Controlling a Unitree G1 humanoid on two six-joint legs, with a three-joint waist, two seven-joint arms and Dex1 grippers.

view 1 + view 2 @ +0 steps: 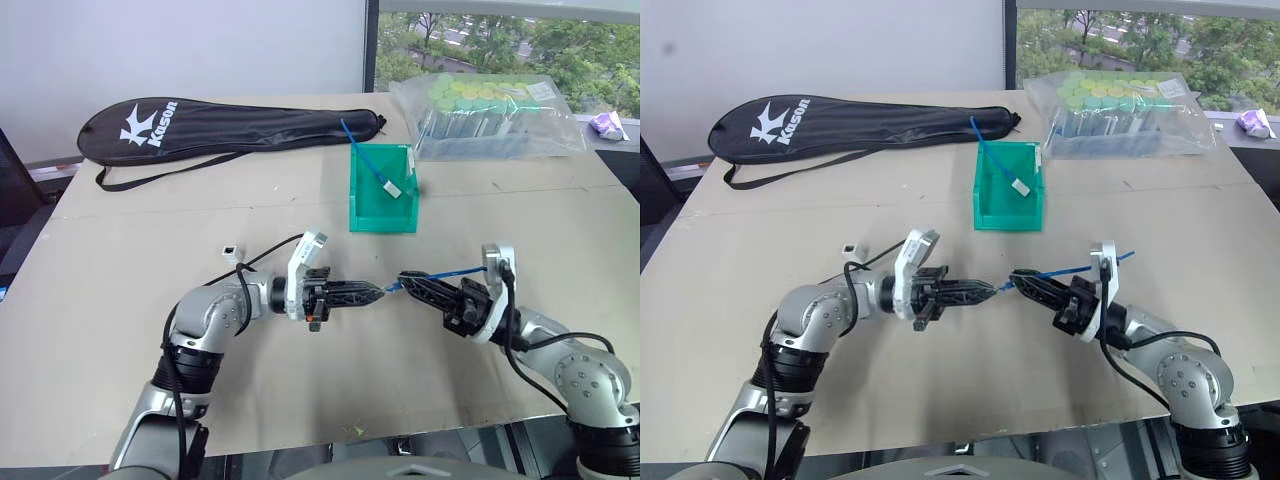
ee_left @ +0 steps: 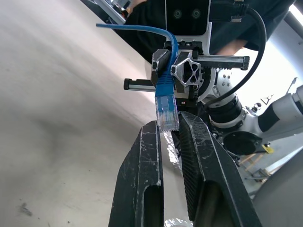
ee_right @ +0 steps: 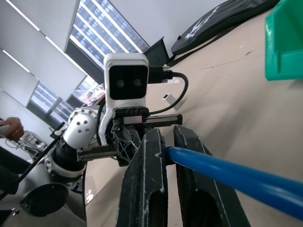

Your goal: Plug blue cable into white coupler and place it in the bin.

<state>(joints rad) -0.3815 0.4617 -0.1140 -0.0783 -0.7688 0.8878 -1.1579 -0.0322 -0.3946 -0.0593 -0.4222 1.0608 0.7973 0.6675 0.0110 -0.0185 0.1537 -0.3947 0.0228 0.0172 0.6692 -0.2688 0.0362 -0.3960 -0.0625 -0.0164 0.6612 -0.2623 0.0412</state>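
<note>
My right gripper (image 1: 402,277) pinches the blue cable (image 2: 165,101); my left gripper (image 1: 378,292) is closed on its plug. I should line the plug up slowly.

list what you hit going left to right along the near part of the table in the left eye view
white coupler → left gripper → blue cable held in the right gripper

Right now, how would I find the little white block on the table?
Start at the long black racket bag near the table's far edge, then come toward the robot's left arm. The white coupler sits alone on the brown table, just beyond that arm's elbow. It is a tiny cube with a dark socket and no cable attached.
</note>
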